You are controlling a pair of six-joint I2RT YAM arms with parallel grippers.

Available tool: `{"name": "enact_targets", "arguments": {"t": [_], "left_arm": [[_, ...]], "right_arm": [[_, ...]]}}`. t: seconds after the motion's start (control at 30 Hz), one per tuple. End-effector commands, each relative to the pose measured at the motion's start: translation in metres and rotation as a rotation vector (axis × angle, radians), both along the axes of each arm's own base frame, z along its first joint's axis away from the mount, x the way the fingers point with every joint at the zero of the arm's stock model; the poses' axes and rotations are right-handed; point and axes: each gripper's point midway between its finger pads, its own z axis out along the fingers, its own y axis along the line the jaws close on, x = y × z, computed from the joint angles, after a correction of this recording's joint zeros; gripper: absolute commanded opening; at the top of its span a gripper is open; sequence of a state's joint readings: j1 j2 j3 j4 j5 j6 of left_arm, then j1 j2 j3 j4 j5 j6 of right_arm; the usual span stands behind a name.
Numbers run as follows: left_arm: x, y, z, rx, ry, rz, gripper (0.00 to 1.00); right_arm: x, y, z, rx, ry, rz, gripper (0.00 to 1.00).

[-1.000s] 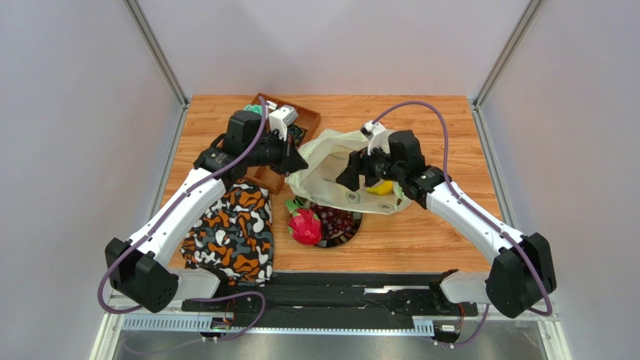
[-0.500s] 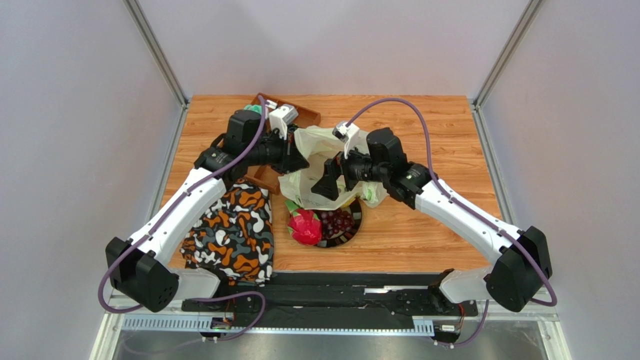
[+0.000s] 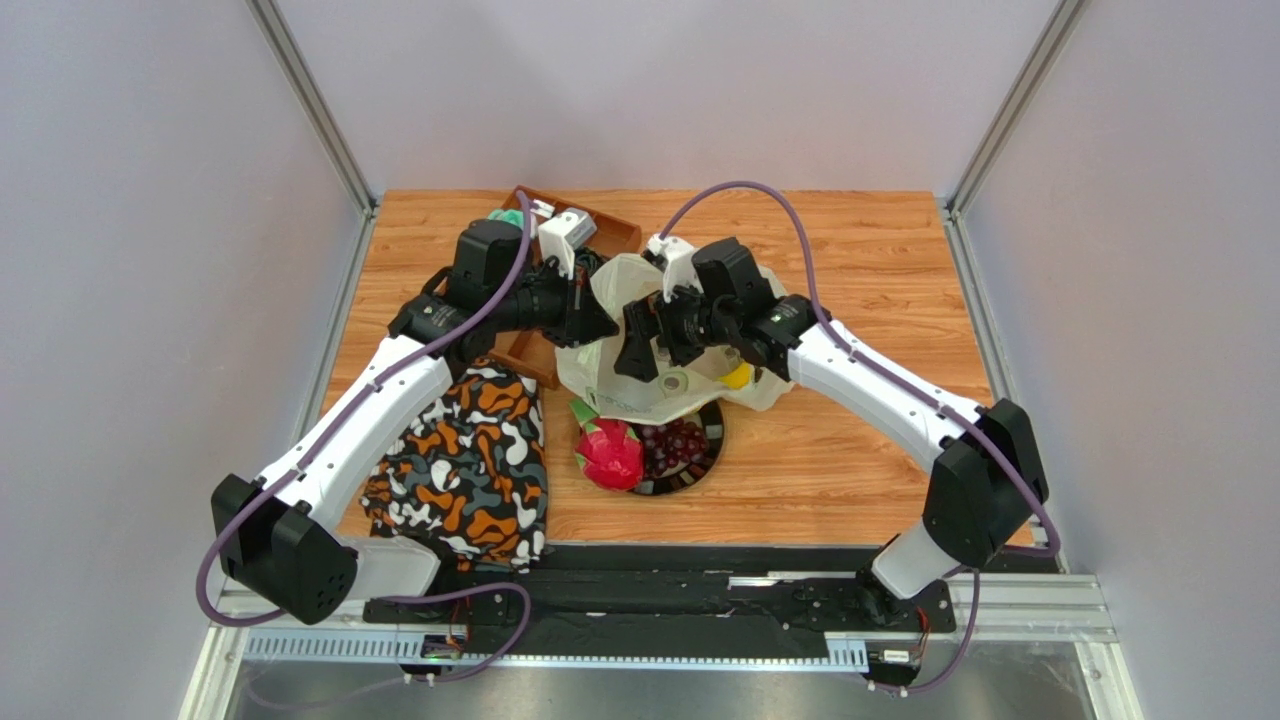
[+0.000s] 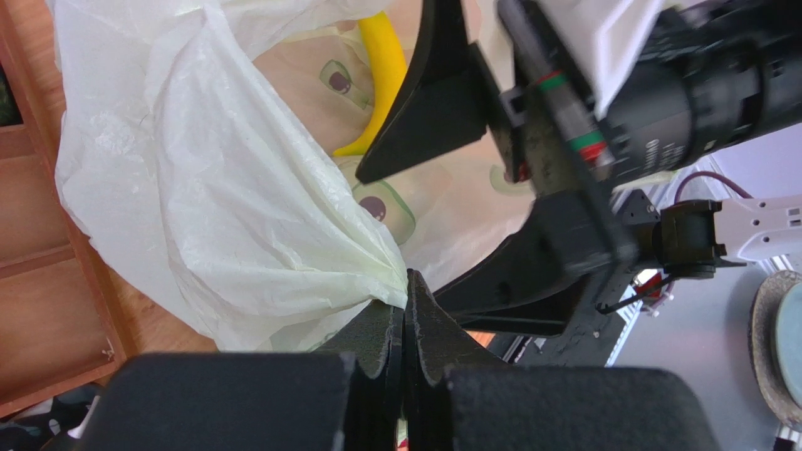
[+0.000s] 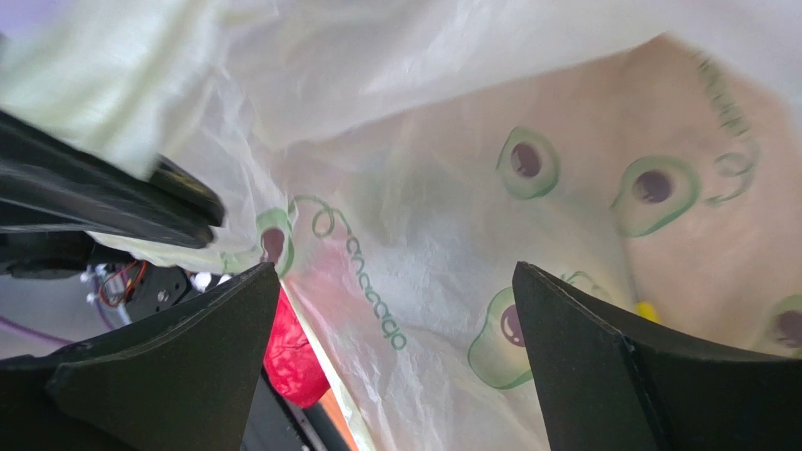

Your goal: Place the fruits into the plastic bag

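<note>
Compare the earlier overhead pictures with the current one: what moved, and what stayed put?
The right tool swung left across the bag, toward the left tool; the bag bunched leftward with it. Its jaws stand open. The left tool kept pinching the bag's edge; dragon fruit, grapes and patterned cloth stayed put.

One plastic bag (image 4: pixel 207 188), one banana (image 4: pixel 386 75), one dragon fruit (image 3: pixel 610 453), one grape bunch (image 3: pixel 676 444), one patterned cloth (image 3: pixel 458 465).
</note>
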State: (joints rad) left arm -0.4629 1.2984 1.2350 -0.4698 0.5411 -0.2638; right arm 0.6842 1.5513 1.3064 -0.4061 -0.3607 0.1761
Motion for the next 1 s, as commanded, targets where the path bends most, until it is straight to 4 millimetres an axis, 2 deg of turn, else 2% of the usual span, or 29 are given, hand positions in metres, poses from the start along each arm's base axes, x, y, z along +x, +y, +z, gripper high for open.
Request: {"name": "enact_targets", "arguments": {"t": [0.0,0.1,0.17,0.4,0.5,0.6,0.73,0.97], "left_arm": [[0.004,-0.002,0.007,-0.024,-0.028,-0.003,0.00],[0.004,-0.002,0.007,-0.025,-0.031,0.000,0.00],[0.004,-0.001,0.006,-0.022,-0.030,0.001,0.00],[0.006,-0.003,0.002,-0.019,-0.013,0.003,0.00],[0.006,-0.002,0.002,-0.016,-0.016,0.005,0.00],[0.006,-0.002,0.002,-0.016,-0.015,0.007,0.00],[0.006,-0.002,0.002,-0.017,-0.014,0.007,0.00],[0.008,-0.005,0.007,-0.039,-0.022,0.002,0.00]], "right_arm": [[-0.014,0.006,-0.011,0.014,0.088,0.040,1.00],[-0.017,0.005,-0.014,-0.005,0.090,0.056,1.00],[-0.024,0.005,-0.002,0.028,0.067,0.092,1.00],[-0.064,0.018,0.080,0.271,-0.076,0.334,1.00],[-0.082,0.018,0.106,0.337,-0.097,0.414,1.00],[-0.093,0.015,0.119,0.369,-0.091,0.448,1.00],[-0.090,0.014,0.120,0.378,-0.064,0.419,1.00],[-0.071,0.012,0.089,0.334,0.003,0.335,1.00]]}}
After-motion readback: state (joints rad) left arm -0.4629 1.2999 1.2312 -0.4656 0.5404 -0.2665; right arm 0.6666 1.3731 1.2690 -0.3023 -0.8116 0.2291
